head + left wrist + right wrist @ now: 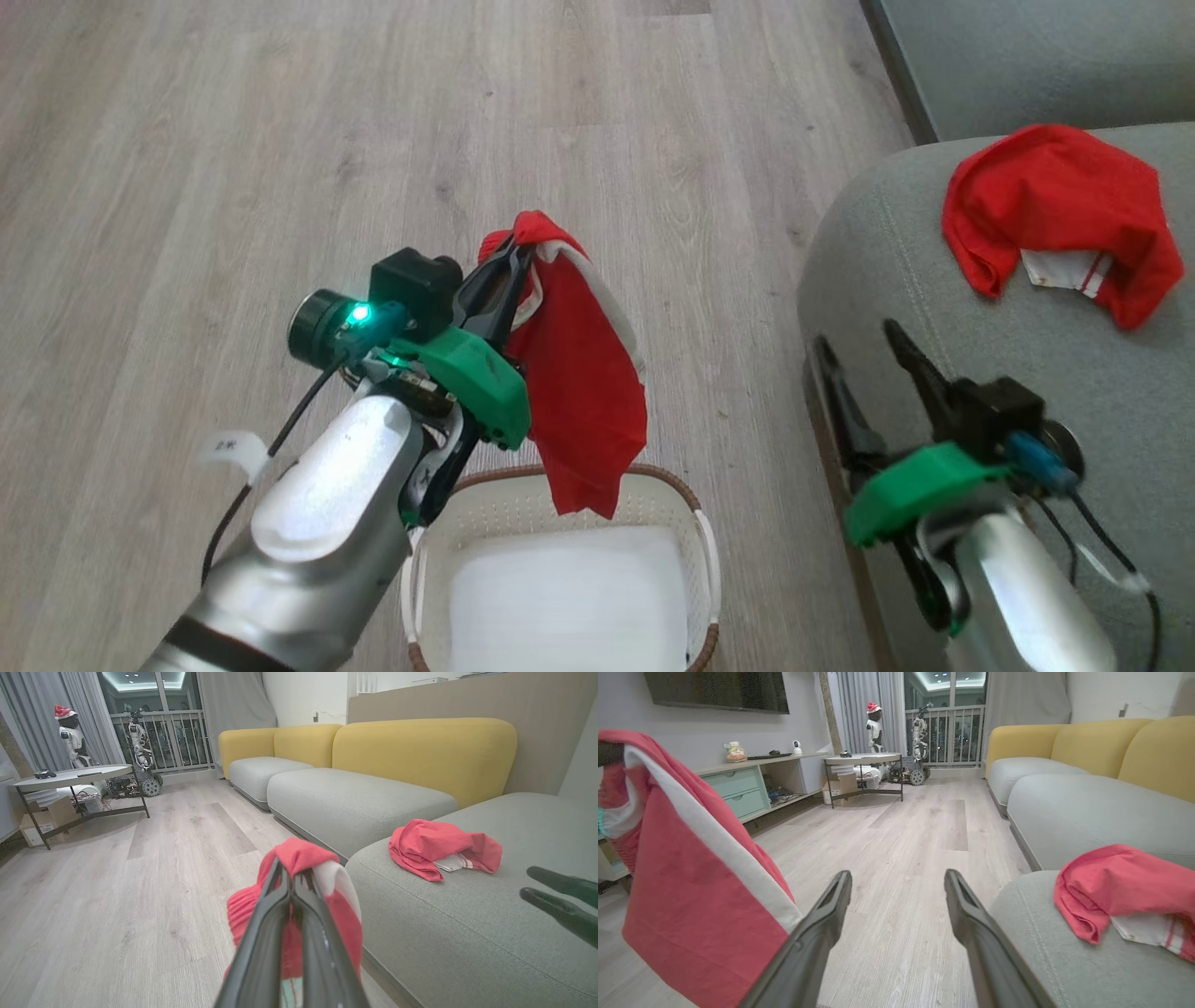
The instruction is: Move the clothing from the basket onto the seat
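Observation:
My left gripper (pixel 519 245) is shut on a red garment with a white stripe (pixel 583 392), which hangs from the fingertips above the cream basket (pixel 695 523). The same garment (pixel 343 919) drapes over my closed fingers in the left wrist view and hangs at the left, red with its white stripe (pixel 691 896), in the right wrist view. A second red garment with white trim (pixel 1060 210) lies crumpled on the grey-green seat (pixel 934 271). My right gripper (pixel 861 334) stands open over the seat's front edge with nothing between its fingers (pixel 896 877). What shows of the basket's inside is bare.
Pale wood floor (pixel 280 187) spreads to the left and ahead. Further grey seats with yellow backs (pixel 420 746) run along the wall. A low round table (pixel 70 774), two robot figures by the window, and a TV cabinet (pixel 752 784) stand far off.

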Motion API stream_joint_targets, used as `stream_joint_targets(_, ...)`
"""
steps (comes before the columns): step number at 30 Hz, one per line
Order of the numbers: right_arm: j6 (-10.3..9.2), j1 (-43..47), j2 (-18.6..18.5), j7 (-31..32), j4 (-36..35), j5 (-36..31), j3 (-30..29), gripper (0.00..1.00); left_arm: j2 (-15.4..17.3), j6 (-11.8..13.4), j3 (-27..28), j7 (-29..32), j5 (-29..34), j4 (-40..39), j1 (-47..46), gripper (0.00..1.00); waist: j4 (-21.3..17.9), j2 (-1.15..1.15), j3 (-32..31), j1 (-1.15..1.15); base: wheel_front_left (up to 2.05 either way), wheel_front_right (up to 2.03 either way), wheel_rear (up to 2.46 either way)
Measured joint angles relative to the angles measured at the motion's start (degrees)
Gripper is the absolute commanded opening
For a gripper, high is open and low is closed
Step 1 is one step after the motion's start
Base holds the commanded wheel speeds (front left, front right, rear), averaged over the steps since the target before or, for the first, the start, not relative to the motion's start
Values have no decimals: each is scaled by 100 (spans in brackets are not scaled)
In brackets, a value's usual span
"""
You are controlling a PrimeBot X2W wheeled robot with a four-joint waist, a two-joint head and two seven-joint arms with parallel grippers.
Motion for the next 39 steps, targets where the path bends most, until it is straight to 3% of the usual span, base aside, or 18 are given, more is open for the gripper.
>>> stream_joint_targets(13, 0, 869, 101, 0, -788, -265, -714, 100, 75, 138, 35, -56, -115, 4, 220, 0, -142, 0, -51, 0, 0, 0, 0)
stream_joint_targets(23, 0, 1123, 140, 0, -896, -296, -804, 100, 103, 138, 9, -105, -151, -29, 284, 0, -142, 0, -86, 0, 0, 0, 0)
stream_joint_targets(39, 0, 500, -200, 0, -311, -143, 178, 100, 93, 79, -187, -215, -82, -191, 279, 0, -5, 0, -49, 0, 0, 0, 0)
